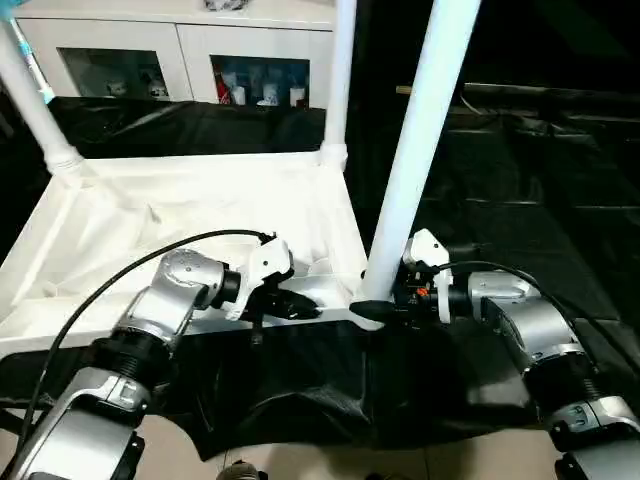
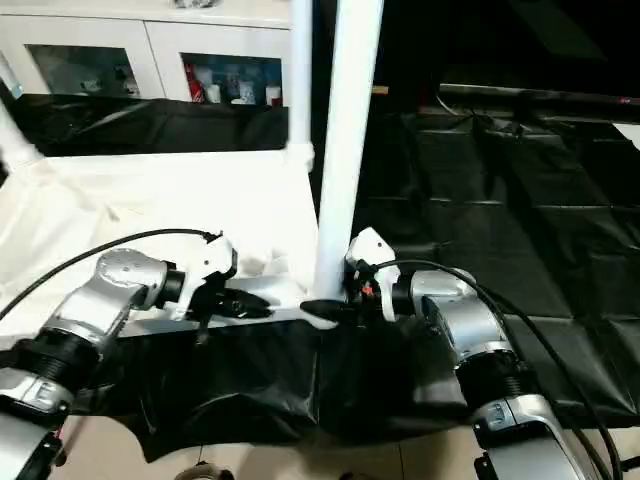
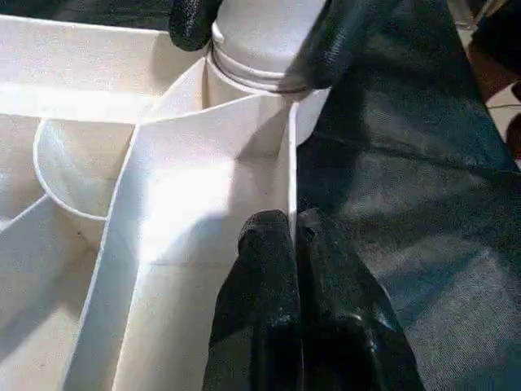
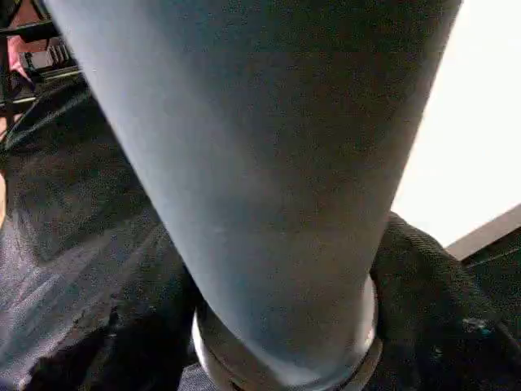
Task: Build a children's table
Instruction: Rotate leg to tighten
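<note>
An upturned white tabletop (image 1: 200, 215) is lying ribs-up on black sheeting (image 1: 520, 200), with three legs standing in its corners. The right gripper (image 1: 372, 309) is clasping the base of the nearest leg (image 1: 415, 150) at the near right corner. The left wrist view is revealing what the head views hide: the left gripper (image 3: 293, 232) is pinching the tabletop's thin side wall just beside that corner socket. A white cabinet (image 1: 180, 60) is standing behind.
</note>
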You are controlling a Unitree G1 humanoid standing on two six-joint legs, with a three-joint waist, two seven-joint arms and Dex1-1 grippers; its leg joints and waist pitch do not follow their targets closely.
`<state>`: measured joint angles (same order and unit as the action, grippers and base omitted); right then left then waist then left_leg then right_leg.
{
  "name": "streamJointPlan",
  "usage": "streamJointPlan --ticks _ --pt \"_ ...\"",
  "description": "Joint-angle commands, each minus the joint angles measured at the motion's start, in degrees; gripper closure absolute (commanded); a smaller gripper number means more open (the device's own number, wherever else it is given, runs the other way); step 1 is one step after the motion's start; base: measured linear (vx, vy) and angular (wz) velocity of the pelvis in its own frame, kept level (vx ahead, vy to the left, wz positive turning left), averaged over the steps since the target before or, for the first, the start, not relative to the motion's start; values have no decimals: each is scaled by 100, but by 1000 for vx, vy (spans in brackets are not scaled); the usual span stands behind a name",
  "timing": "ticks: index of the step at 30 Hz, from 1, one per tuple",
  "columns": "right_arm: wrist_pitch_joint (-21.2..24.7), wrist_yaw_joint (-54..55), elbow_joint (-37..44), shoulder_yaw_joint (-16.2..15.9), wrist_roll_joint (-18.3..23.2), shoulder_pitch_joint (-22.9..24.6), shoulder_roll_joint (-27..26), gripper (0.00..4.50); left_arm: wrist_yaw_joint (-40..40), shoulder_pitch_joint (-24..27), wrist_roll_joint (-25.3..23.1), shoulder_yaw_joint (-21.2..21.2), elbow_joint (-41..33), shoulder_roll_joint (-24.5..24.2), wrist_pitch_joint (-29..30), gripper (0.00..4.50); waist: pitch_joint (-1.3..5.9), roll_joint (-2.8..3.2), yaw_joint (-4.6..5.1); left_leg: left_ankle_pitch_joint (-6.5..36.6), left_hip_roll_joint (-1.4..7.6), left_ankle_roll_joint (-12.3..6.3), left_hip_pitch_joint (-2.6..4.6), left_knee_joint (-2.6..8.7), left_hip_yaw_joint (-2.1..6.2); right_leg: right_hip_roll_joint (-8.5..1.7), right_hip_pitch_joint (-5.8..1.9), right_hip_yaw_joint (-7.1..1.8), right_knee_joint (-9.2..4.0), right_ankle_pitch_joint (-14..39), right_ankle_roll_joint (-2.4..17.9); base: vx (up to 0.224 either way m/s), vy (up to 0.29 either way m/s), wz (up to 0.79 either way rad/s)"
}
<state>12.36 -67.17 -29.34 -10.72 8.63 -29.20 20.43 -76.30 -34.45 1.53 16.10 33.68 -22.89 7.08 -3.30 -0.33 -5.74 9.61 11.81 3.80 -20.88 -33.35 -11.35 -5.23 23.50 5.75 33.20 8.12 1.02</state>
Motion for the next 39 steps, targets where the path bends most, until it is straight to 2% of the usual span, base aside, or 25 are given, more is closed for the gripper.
streamJointPlan --ticks 1,6,9,10,11,12,13,14,15,16,17,18,19,21,24,26,28,30,31,36,38,39 --pt "100 -237 219 -197 43 77 -17 184 -95 -27 110 85 -261 31 31 450 423 -32 0 1342 193 -203 80 376 76 -348 -299 -296 -330 1832 1082 0 0 0" --pt "98 -86 220 -188 45 122 -106 191 118 -60 91 15 -194 119 21 450 427 -34 1 1308 188 -205 78 370 70 -344 -297 -297 -324 1742 1111 0 0 0" --pt "46 325 61 -90 -21 107 -286 193 434 -144 32 -65 -59 238 -3 450 414 -14 3 1423 187 -156 84 376 82 -353 -290 -292 -349 1921 1071 0 0 0" --pt "-20 858 -173 24 -123 57 -501 193 793 -250 -34 -150 115 370 -46 450 398 -16 39 1520 169 -92 88 377 80 -351 -260 -292 -376 2079 1039 0 0 0" --pt "-51 1078 -270 66 -166 32 -586 193 921 -291 -52 -183 181 419 -65 450 395 -25 42 1604 161 -58 95 380 94 -364 -269 -283 -400 2239 995 0 0 0" --pt "-78 1854 -598 227 -267 -83 -865 193 1292 -418 -87 -269 331 578 -33 450 373 -21 92 1759 149 13 108 383 102 -361 -241 -276 -437 2557 901 0 0 0" --pt "-84 2063 -693 280 -278 -121 -947 193 1382 -450 -92 -287 360 625 0 450 378 -16 118 1874 137 76 130 384 131 -375 -250 -249 -464 2869 793 0 0 0" --pt "-91 2532 -912 401 -290 -215 -1131 193 1585 -516 -117 -313 421 735 40 450 375 -30 144 1887 133 79 109 389 135 -374 -264 -244 -478 2977 729 0 0 0" --pt "-92 2611 -949 421 -292 -232 -1162 194 1619 -527 -122 -317 431 753 45 450 381 -19 164 1890 135 90 114 390 141 -380 -252 -244 -499 3047 657 0 0 0" --pt "-96 3304 -1278 623 -258 -398 -1448 194 1915 -626 -165 -334 524 920 98 450 388 -5 174 1876 136 88 135 388 143 -378 -242 -247 -508 3010 646 0 0 0" --pt "-96 3304 -1278 623 -258 -398 -1448 194 1915 -626 -165 -334 524 920 98 450 382 -2 202 1904 135 86 139 390 137 -372 -220 -251 -512 2990 677 0 0 0" --pt "-95 3594 -1413 713 -234 -471 -1569 194 2041 -670 -181 -338 565 991 125 450 388 -16 229 1917 123 85 128 388 146 -361 -244 -235 -511 2974 668 0 0 0" --pt "-146 4043 -1599 837 -219 -594 -1781 194 2290 -758 -224 -345 652 1125 120 450 389 5 243 1917 126 74 137 390 142 -361 -230 -243 -512 2905 696 0 0 0" --pt "-337 4267 -1745 847 -278 -740 -2035 194 2353 -816 -185 -344 657 1295 113 450 402 2 255 1877 128 64 124 389 137 -355 -241 -249 -492 2727 743 0 0 0" --pt "-464 4241 -1799 822 -335 -796 -2112 194 2299 -820 -182 -329 650 1335 100 450 420 11 241 1725 138 -13 98 391 117 -345 -266 -277 -423 2188 905 0 0 0" --pt "-569 3959 -1796 783 -294 -833 -2142 124 2213 -797 -205 -269 628 1317 83 450 431 14 230 1634 138 -65 103 384 100 -334 -272 -288 -385 1877 1023 0 0 0" --pt "-595 3599 -1801 815 -171 -881 -2139 119 2085 -738 -231 -203 587 1249 68 450 444 7 225 1461 134 -139 77 378 91 -337 -312 -293 -342 1563 1150 0 0 0" --pt "-589 3344 -1754 773 -146 -872 -2055 111 1964 -679 -229 -174 534 1170 76 450 441 4 221 1384 135 -197 66 378 89 -344 -329 -294 -333 1495 1185 0 0 0" --pt "-573 3128 -1689 716 -138 -845 -1973 84 1880 -639 -230 -155 494 1111 84 450 442 6 220 1376 137 -204 65 378 91 -343 -334 -292 -330 1498 1189 0 0 0" --pt "-499 2338 -1340 459 -151 -669 -1564 42 1521 -490 -214 -95 329 880 83 450 433 13 189 1385 168 -249 82 376 79 -332 -331 -287 -329 1509 1243 0 0 0" --pt "-422 1616 -983 258 -137 -484 -1180 42 1127 -365 -149 -45 155 690 51 450 423 7 153 1446 177 -232 93 379 73 -326 -320 -287 -337 1618 1207 0 0 0" --pt "-422 1616 -983 258 -137 -484 -1180 42 1127 -365 -149 -45 155 690 51 450 425 9 132 1449 181 -234 90 380 80 -326 -332 -282 -331 1635 1191 0 0 0"
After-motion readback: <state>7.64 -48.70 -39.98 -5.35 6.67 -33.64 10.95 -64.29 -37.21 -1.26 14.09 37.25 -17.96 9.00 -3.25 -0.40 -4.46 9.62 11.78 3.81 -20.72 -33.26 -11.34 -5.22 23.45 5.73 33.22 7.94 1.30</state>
